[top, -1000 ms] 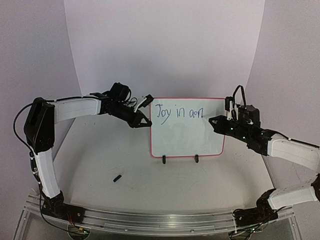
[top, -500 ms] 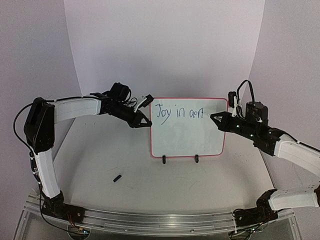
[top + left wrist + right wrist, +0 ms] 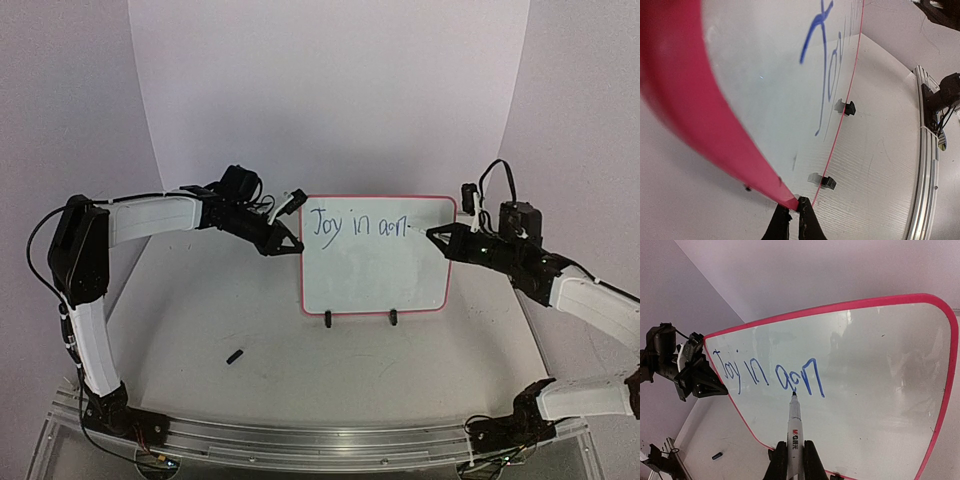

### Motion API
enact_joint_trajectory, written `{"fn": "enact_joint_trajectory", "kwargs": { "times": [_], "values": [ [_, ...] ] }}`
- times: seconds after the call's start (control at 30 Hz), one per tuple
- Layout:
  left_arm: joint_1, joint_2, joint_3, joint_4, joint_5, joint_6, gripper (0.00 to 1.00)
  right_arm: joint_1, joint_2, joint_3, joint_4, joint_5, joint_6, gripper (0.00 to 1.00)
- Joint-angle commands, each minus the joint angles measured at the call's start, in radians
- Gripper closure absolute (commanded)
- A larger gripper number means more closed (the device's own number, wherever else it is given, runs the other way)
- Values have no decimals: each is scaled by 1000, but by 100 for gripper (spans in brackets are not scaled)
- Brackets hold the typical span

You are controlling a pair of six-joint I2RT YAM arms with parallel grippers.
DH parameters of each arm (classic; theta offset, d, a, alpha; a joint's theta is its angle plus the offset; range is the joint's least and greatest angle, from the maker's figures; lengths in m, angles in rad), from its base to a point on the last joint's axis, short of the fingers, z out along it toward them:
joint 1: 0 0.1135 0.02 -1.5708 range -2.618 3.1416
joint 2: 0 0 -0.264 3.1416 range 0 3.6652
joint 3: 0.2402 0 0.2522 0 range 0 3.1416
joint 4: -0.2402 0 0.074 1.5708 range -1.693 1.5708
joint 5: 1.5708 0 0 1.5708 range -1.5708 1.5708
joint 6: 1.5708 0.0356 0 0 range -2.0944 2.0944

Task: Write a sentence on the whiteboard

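Top view, board: the whiteboard (image 3: pixel 375 275) stands upright on two black feet (image 3: pixel 328 320), its face toward the arms.
Top view, writing: the sentence (image 3: pixel 355 226) runs along the board's top edge, reading roughly "Joy in" and one more short word. The board below it is bare.
Top view, arms: the left gripper (image 3: pixel 290 243) is at the board's left rim and the right gripper (image 3: pixel 440 236) is at its right rim, level with the writing.
Top view, stray: a small dark piece (image 3: pixel 235 356) lies in front of the board to its left. It is most likely the marker's cap.
Left wrist, grip: the fingers are clenched on the board's pink rim. The rim is blurred and the letters are steeply foreshortened.
Right wrist, grip: the fingers are clamped around a marker (image 3: pixel 794 430), which points at the board just under the last word.
Right wrist, unclear: I cannot tell whether the tip touches the board. The last word is hard to read.
Progress: three words are down. The line looks unfinished, so more writing is probably left.
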Motion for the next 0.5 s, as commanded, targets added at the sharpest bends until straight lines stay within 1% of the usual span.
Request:
{"fn": "enact_joint_trajectory", "kwargs": {
  "times": [0.0, 0.17, 0.47],
  "values": [
    [-22, 18, -10, -106, -69, 76, 100, -38, 5, 32, 11, -86, -19, 100],
    [-22, 20, -11, -107, -72, 78, 100, -72, 10, 31, 13, -137, -19, 100],
    [-23, 19, -9, -107, -73, 78, 100, -74, 34, 31, 43, -141, -18, 100]
  ]
}}
